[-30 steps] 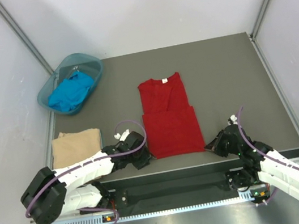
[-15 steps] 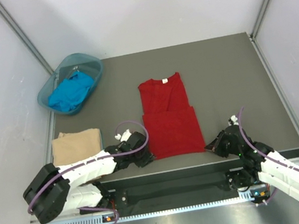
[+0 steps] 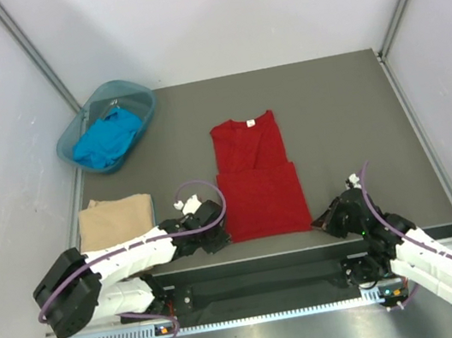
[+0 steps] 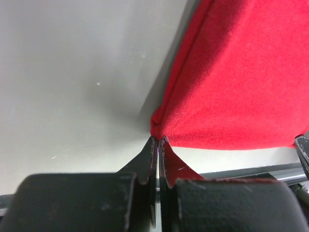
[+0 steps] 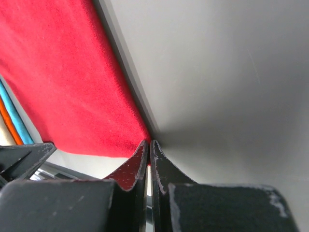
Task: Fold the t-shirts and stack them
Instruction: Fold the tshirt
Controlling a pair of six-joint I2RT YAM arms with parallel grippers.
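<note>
Clamps red shirt (image 3: 259, 185) at both near corners, left gripper (image 4: 158, 138) and right gripper (image 5: 147, 142) jaws together on cloth; beyond them lies flat, smooth, collar farthest away.

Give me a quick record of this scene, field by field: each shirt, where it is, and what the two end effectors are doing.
deep red cloth t-shirt: lying flat in the middle of the grey table, neck at the far end
bright blue cloth t-shirt: crumpled inside the translucent teal plastic basin, far left
tan cloth t-shirt: folded, near left
left end effector: shut on the red shirt's near left corner
right end effector: shut on its near right corner
</note>
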